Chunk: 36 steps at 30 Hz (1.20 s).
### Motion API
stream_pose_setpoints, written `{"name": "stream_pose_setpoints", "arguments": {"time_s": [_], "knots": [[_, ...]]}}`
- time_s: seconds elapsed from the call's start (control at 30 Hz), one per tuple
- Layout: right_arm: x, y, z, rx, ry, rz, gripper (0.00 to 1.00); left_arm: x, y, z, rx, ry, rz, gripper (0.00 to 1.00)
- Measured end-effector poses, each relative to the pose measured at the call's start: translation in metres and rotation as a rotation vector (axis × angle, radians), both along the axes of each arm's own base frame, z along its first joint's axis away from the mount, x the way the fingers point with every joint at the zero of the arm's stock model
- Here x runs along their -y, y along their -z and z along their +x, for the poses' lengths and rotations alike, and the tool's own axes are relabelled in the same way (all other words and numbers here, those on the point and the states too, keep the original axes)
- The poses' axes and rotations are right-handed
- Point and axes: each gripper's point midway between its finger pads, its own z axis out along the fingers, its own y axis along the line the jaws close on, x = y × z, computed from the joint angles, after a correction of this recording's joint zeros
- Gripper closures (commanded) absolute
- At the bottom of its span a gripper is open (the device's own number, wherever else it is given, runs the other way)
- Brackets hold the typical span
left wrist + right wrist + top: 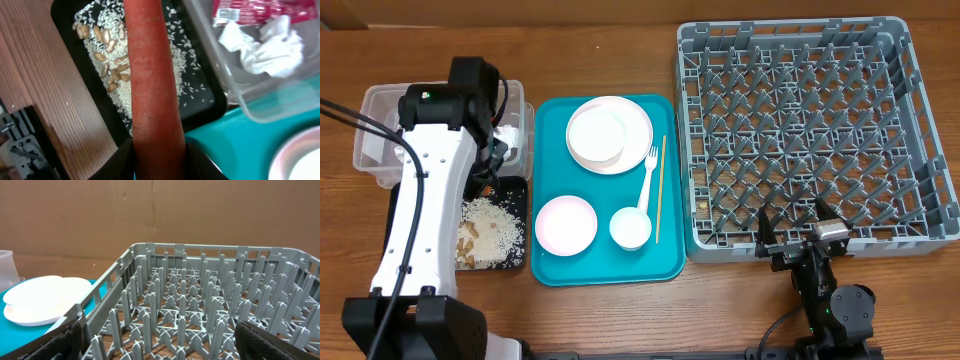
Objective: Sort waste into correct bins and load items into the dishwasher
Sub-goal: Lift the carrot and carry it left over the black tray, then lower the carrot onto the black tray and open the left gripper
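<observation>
left fingers [119, 165] clamped on long matte orange carrot piece [150, 75] | above shallow black rectangular tray [66, 25] | right fingers [270, 340] spread apart

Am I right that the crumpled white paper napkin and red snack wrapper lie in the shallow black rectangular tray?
Not quite: the crumpled white paper napkin and red snack wrapper lie in the clear plastic rectangular tub, not the shallow black rectangular tray, as the left wrist view shows.
</observation>
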Motion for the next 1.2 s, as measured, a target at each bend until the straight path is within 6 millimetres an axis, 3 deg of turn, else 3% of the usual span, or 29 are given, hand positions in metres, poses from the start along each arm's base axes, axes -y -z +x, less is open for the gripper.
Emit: {"name": "stream_pose_setpoints", "arguments": {"time_s": [0.5, 0.67, 0.87, 1.2], "knots": [[0.0, 0.0, 0.0, 0.001, 0.0, -0.001, 0.0, -0.033, 0.073, -0.024, -0.069, -0.143, -0.043, 0.87], [0.0, 0.0, 0.0, 0.0, 0.0, 0.0, 0.0, -0.033, 0.101, -0.022, -0.03, -0.18, -0.11, 0.93], [0.0, 0.0, 0.0, 0.001, 0.0, -0.001, 0.0, -0.037, 0.131, -0.018, 0.042, -0.242, -0.206, 0.9], [0.0, 0.0, 0.0, 0.0, 0.0, 0.0, 0.0, -0.042, 0.149, -0.015, 0.106, -0.284, -0.27, 0.81]]}}
